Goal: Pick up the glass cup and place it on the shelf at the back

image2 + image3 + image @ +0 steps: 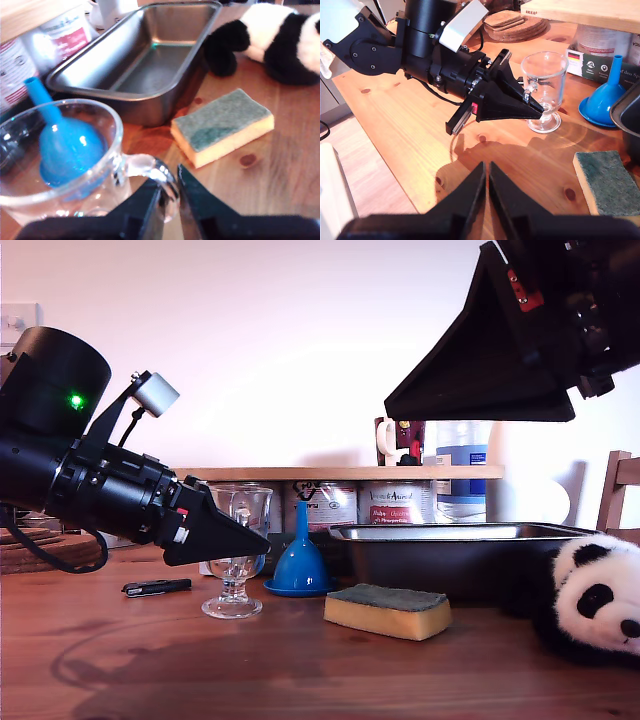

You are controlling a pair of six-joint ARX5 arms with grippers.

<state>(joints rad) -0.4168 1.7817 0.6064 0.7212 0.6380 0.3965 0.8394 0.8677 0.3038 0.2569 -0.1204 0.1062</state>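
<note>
My first gripper (170, 187) pinches the handle of the glass cup (238, 540), foot on the table (300, 670). Blue funnel (300, 565) at the cup's 3 o'clock in the exterior view. My second gripper (487, 192) hangs high, jaws pressed together.

Blue funnel (300, 565) upside down on the wooden bench (300, 670), spout up, just beside a dark metal baking tray (450, 550). Yellow sponge (388, 611) with green scouring top lying before the tray. Plush panda (595, 595) at the exterior view's right; small black object (156, 587) toward its left.
</note>
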